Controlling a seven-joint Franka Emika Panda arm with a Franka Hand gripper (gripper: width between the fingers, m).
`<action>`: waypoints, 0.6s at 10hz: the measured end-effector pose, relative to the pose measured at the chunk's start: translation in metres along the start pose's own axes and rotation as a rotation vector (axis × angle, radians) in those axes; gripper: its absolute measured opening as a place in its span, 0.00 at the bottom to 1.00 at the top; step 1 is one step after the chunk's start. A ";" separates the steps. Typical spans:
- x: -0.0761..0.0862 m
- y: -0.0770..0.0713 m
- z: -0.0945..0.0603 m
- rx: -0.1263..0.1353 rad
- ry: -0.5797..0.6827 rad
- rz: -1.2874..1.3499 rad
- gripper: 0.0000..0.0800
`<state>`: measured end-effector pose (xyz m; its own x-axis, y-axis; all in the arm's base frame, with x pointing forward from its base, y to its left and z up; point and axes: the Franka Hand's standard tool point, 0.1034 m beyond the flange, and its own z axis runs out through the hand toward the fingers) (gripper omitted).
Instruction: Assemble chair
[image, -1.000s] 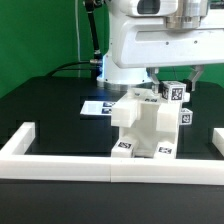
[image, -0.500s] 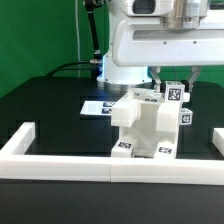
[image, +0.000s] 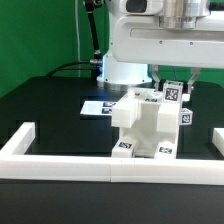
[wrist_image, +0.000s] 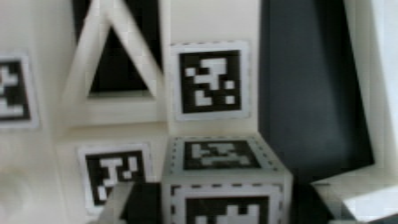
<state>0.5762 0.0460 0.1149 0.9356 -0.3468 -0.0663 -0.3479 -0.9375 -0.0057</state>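
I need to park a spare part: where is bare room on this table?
Bare black table lies on the exterior view's left, between the border rail, the marker board and the chair. It is crowded at the chair, where the gripper grips the top block.

A plain green backdrop fills the exterior view's left, behind a matte black surface. A dark cable runs near the surface's far edge. A flat white marker board lies on the black. A low white border rail edges the near side and turns back at both ends. The light is soft and even.
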 end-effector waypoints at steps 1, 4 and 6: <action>0.000 0.000 0.000 0.000 0.000 0.069 0.36; 0.000 -0.001 0.000 0.001 0.000 0.237 0.36; 0.000 -0.001 0.000 0.001 0.000 0.380 0.36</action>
<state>0.5765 0.0473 0.1152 0.7399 -0.6696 -0.0639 -0.6700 -0.7421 0.0180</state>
